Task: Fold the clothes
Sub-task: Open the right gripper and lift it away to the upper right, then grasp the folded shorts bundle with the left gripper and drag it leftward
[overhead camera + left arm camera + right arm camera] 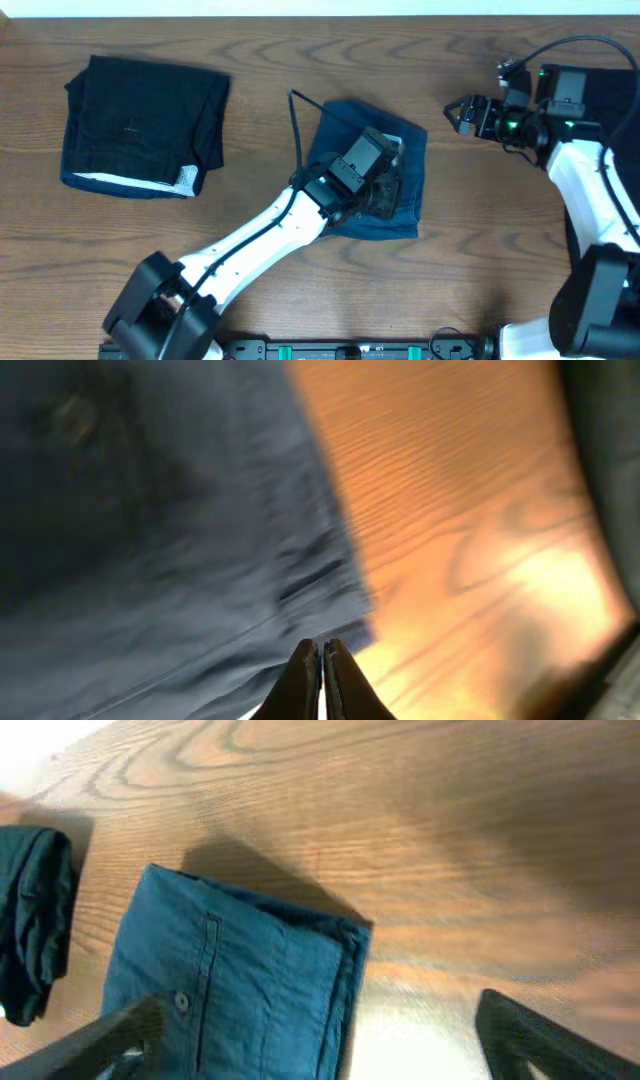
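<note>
A navy-blue cloth (pixel 408 150) lies folded into a rectangle at the table's middle. My left gripper (pixel 384 196) hovers above it. In the left wrist view the fingers (pixel 322 658) are shut tip to tip, with nothing seen between them, over the blurred cloth (pixel 170 560) near its edge. A black garment (pixel 140 120) with a white edge lies folded at the far left. My right gripper (pixel 455 112) hovers to the right of the blue cloth. Its fingers are wide open and empty (pixel 320 1050) in the right wrist view, above the bare wood.
A thin black cable (pixel 298 125) rises beside the blue cloth's left side. A dark shape (pixel 610 95) lies behind the right arm at the far right edge. The black garment (pixel 30 920) shows at the left of the right wrist view. The wood table (pixel 480 230) is bare at the front right.
</note>
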Controlling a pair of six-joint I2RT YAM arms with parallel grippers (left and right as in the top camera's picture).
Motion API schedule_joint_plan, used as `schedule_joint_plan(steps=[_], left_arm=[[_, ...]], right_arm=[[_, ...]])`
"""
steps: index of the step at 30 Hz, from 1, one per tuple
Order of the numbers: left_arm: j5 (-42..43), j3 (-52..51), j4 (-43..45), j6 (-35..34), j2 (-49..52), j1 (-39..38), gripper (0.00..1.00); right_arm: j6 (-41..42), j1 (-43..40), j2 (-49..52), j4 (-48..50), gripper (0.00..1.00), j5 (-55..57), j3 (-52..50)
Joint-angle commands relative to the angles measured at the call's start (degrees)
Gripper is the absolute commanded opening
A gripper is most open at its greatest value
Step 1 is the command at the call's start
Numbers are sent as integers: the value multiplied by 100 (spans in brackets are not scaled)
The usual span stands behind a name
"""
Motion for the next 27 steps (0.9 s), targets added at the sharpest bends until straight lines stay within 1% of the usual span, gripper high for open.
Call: schedule_joint_plan(steps=[1, 5, 7, 11, 15, 20, 23, 27], left_arm=[[-289, -22, -48, 42, 334, -2, 6], [660, -22, 310, 26, 671, -2, 6], [973, -22, 564, 24, 804, -2, 6], [1193, -22, 876, -153, 1075, -2, 6], [1751, -22, 1141, -210, 1478, -9, 6], [1810, -22, 1261, -501, 2124, -11, 5], [2232, -22, 1412, -518, 2490, -11, 6], [2378, -20, 1366, -509, 2406, 17, 6]], right_arm=[[-2, -28, 48, -131, 99, 157, 24], [0, -28, 61, -173, 99, 413, 24], [0, -28, 61, -181, 99, 413, 24], [0, -28, 61, -214, 99, 413, 24], [0, -28, 61, -214, 99, 413, 24], [0, -28, 61, -214, 99, 413, 24], [0, -28, 61, -214, 99, 413, 24], [0, -28, 61, -214, 99, 413, 24]])
